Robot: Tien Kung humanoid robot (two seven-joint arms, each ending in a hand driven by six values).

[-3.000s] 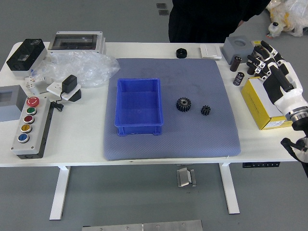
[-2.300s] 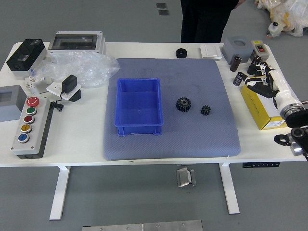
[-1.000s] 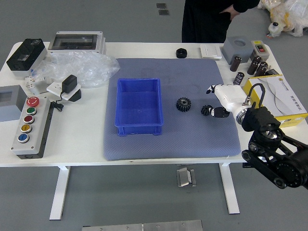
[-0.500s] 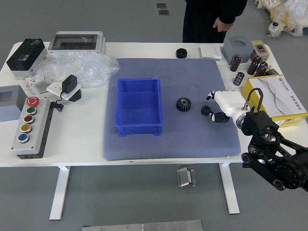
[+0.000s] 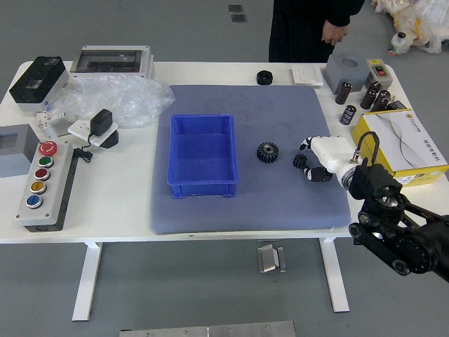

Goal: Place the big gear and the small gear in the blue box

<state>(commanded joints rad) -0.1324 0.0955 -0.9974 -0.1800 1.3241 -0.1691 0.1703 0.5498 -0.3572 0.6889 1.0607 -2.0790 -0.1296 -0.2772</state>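
Plainly on the grey-blue mat [image 5: 210, 217], both gears, beside each other but apart: big gear [image 5: 267, 152] nearer the blue box [image 5: 202, 189], small gear [image 5: 300, 161] farther right and slightly nearer the table's near edge. Both black and toothed all round, the big one with a dark centre, lying flat; finer detail on the small one too small to tell.

Close around the small gear, the robot's right hand [image 5: 333, 151], white-backed with black fingers, reaching in from the right. Partly open, with a gap between thumb and fingers, and the small gear at that gap; touching or just short of it, impossible to tell. Nothing visibly lifted.

To the left of both gears, well apart from the hand, the blue box: open-topped, upright on the mat, with bare blue floor in view inside.

Beyond the hand, on the white table [image 5: 112, 214], a yellow box [image 5: 421, 173] with a white top and a thin dark line across it; contents hidden. At the far side, a person's hand [image 5: 334, 33], hanging low against dark clothing. Near the far edge, a black ring-like piece [image 5: 264, 78].
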